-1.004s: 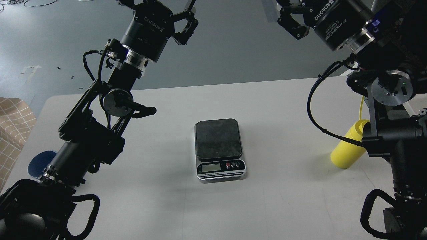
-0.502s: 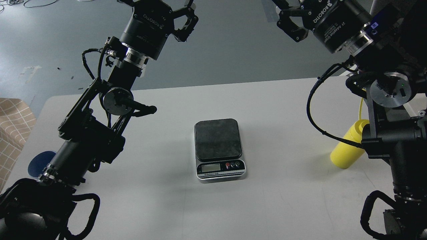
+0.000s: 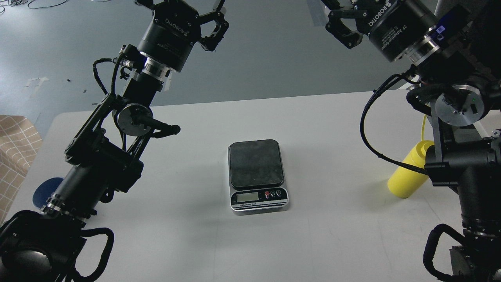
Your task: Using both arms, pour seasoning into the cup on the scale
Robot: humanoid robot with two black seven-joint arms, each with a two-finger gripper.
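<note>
In the middle of the desk (image 3: 203,243) lies the scale (image 3: 257,175), and its dark weighing plate is bare: no cup stands on it yet. The cup (image 3: 44,188) is at the left edge of the desk, mostly hidden behind the left arm, so only a blue part of it shows. The seasoning bottle (image 3: 407,176) stands at the right side, well apart from the scale and partly covered by the right arm.

Both arms are raised high above the far edge of the desk. The left gripper (image 3: 195,8) has its jaws spread and holds nothing; its fingertips leave the view at the top. The right gripper (image 3: 341,17) is also empty, with its jaws wide open, but it is cut by the top edge.

Compared with one second ago, the left arm has shifted a little to the left and the right gripper moved only slightly; scale, cup and bottle have not moved. This suggests the task is only at its beginning, with no object approached yet.
</note>
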